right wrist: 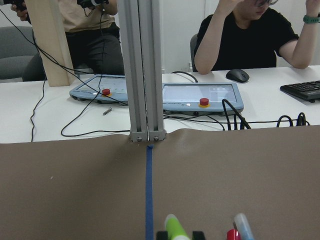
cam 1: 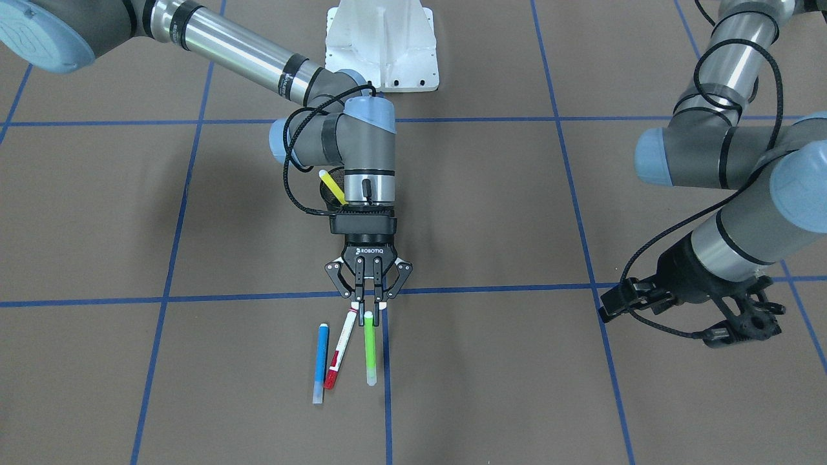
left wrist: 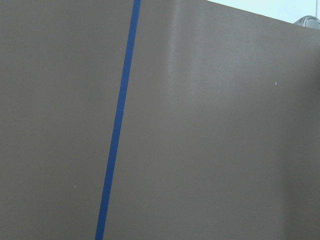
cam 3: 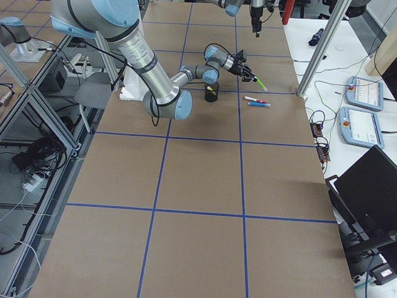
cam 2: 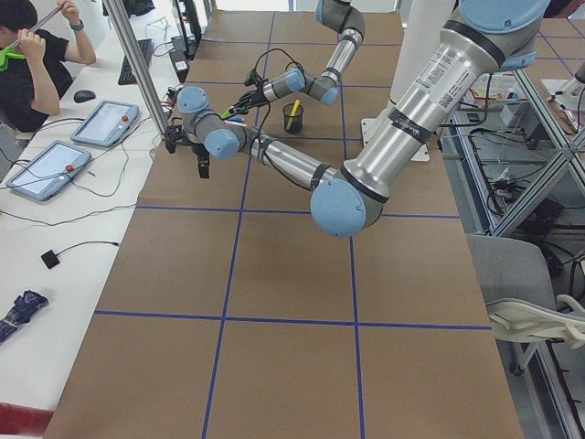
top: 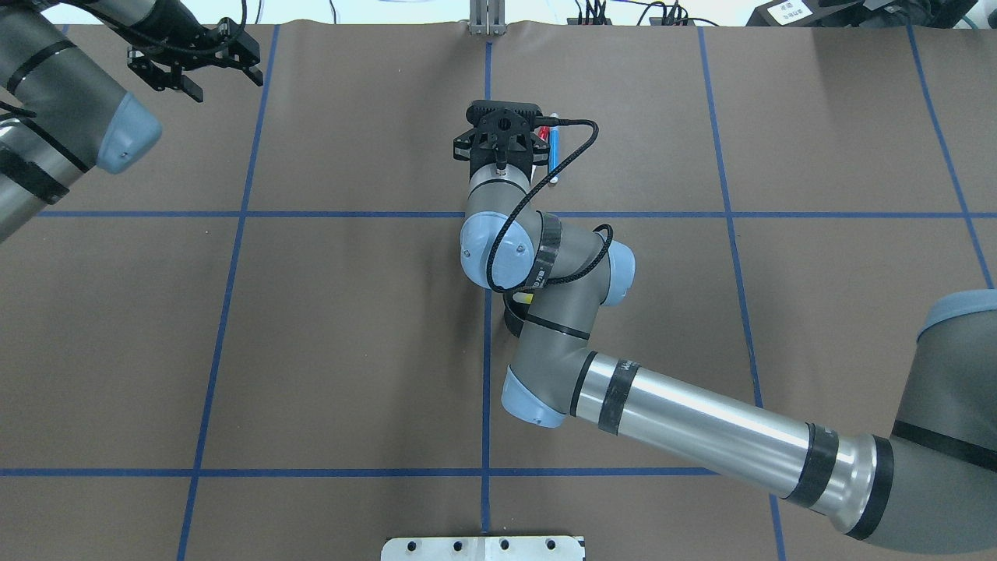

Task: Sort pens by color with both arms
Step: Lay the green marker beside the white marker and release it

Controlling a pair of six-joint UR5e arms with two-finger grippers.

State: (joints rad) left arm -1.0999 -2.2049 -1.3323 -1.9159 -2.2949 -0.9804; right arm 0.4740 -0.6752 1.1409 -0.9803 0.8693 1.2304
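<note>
Clamping the green pen (cam 1: 369,349) by one end, the right gripper (cam 1: 367,309) is reaching low over the table (cam 1: 517,387). Whether the pen's other end is touching the surface cannot be told. The red pen (cam 1: 340,349) is lying just beside it, with the blue pen (cam 1: 320,361) just beyond, both flat. The yellow pen (cam 1: 333,186) is leaning in the cup (cam 1: 325,197), partly hidden by the right wrist. The left gripper (top: 225,86) is hanging well apart near the table's edge, fingers spread, holding nothing.
</note>
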